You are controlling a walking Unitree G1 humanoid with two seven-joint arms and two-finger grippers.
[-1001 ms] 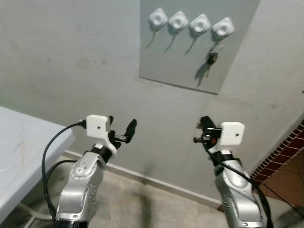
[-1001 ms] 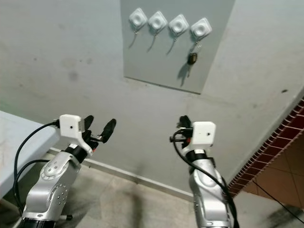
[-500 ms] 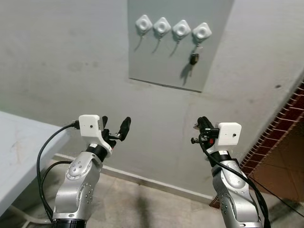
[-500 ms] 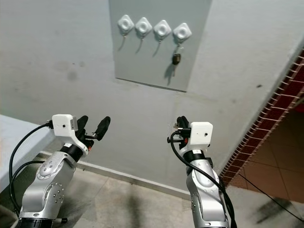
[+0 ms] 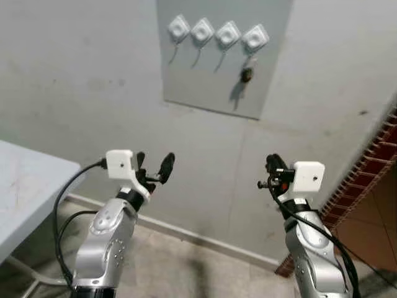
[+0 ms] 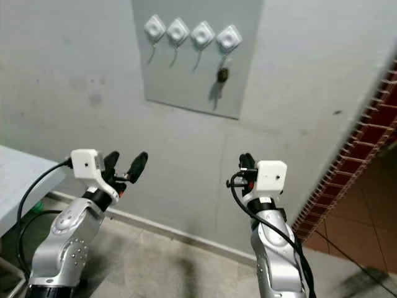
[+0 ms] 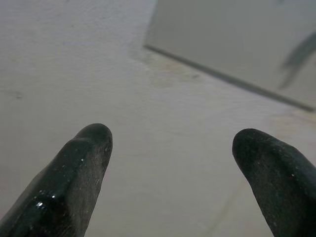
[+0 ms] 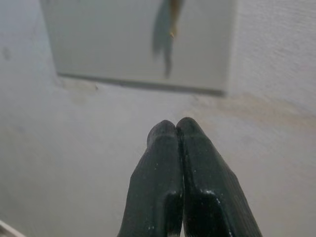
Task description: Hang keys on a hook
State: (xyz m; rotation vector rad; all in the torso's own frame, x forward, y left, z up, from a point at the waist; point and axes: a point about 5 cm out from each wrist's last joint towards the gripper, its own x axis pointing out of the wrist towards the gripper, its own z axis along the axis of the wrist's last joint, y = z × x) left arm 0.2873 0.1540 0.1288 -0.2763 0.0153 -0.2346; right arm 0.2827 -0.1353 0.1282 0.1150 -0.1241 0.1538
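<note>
A grey panel (image 5: 186, 68) on the wall carries a row of several white hooks (image 5: 203, 28). A dark key (image 5: 246, 74) hangs from the rightmost hook (image 5: 255, 38). My left gripper (image 5: 154, 169) is raised well below the panel, its two black fingers (image 7: 74, 177) spread open with nothing between them. My right gripper (image 5: 273, 167) is raised lower right of the panel, its fingers (image 8: 175, 173) pressed together and holding nothing. In the right wrist view the key's lower end (image 8: 174, 15) shows on the panel above the fingertips.
The corner of a white table (image 5: 25, 186) juts in at the left. A red brick wall (image 5: 366, 180) stands at the right, with tiled floor (image 5: 180, 267) and a skirting board below the grey wall.
The camera has shifted, so the panel now sits further left in view. Both arms hold the same raised pose, left open and right shut.
</note>
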